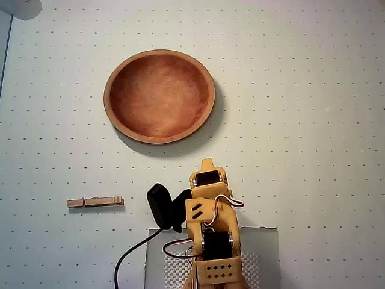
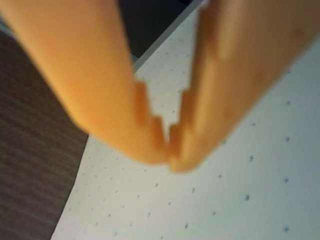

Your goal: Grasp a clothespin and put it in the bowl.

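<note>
Reddish-brown wood makes the bowl [image 1: 159, 96], which sits in the upper middle of the overhead view, a little to the left of centre. Its rim is lighter than its inside, and nothing lies in it. It rests on a pale mat [image 1: 313, 120] printed with a regular grid of small dark dots.

The clothespin [image 1: 95, 202] lies flat on the mat in the lower left part of the overhead view. It is light tan, slim, and it points almost horizontally across the frame. It is well apart from the bowl, below it and to the left, and nothing touches it.

The orange arm [image 1: 212, 241] enters from the bottom edge of the overhead view, near the centre, folded over a grey base plate [image 1: 264, 253]. A black camera [image 1: 161, 205] is fixed on its left side, with a black cable [image 1: 129, 259] running down to the bottom edge. The clothespin is to the left of the arm, near but not touching.

In the wrist view the gripper [image 2: 170, 150] fills the upper part of the frame, blurred and very close. Its two orange fingers [image 2: 95, 85] meet at the tips, so the pincer is pressed together, and it holds nothing between them. Behind it the dotted mat is seen, and at the left a dark brown striped surface [image 2: 35, 165].
</note>
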Motion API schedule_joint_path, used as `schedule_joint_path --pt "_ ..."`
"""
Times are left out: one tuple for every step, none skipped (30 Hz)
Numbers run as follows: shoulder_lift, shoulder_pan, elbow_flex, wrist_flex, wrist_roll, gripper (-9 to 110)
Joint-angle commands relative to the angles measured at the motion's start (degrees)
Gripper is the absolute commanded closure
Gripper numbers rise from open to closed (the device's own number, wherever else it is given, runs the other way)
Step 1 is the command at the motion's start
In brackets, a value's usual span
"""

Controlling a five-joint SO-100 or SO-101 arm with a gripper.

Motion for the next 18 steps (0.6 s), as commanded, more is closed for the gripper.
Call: schedule_joint_path --pt "-6.5 -0.62 -11.25 2.72 -7.56 105" --pt "-10.02 -0.62 -15.12 4.13 -10.11 105" --pt "-12.57 -0.62 -17.58 5.1 -11.95 105" --pt "-16.0 -0.62 -20.57 6.33 -14.59 105" --pt "-18.9 -0.7 -22.76 7.38 -17.14 105" --pt "-21.8 -0.7 -24.52 8.44 -20.21 105" --pt "-24.96 -0.7 -26.37 9.4 -23.64 105" --pt "-28.83 -0.7 -28.3 10.55 -28.48 105" --pt "-31.38 -0.62 -29.62 11.25 -32.34 105" --pt "-33.84 -0.62 -30.85 12.04 -36.3 105" --pt "-36.04 -0.35 -31.9 12.74 -39.99 105" --pt "-38.14 -0.09 -33.13 13.36 -43.59 105" --pt "-40.78 0.0 -34.19 14.24 -47.55 105" --pt "-42.54 0.09 -35.33 14.94 -50.8 105" --pt "-44.21 0.09 -36.56 15.82 -53.53 105" --pt "-46.05 0.09 -37.79 17.05 -56.51 105" --pt "-48.87 0.09 -40.25 19.25 -59.77 105" --pt "-50.63 0.09 -42.1 20.92 -61.08 105"
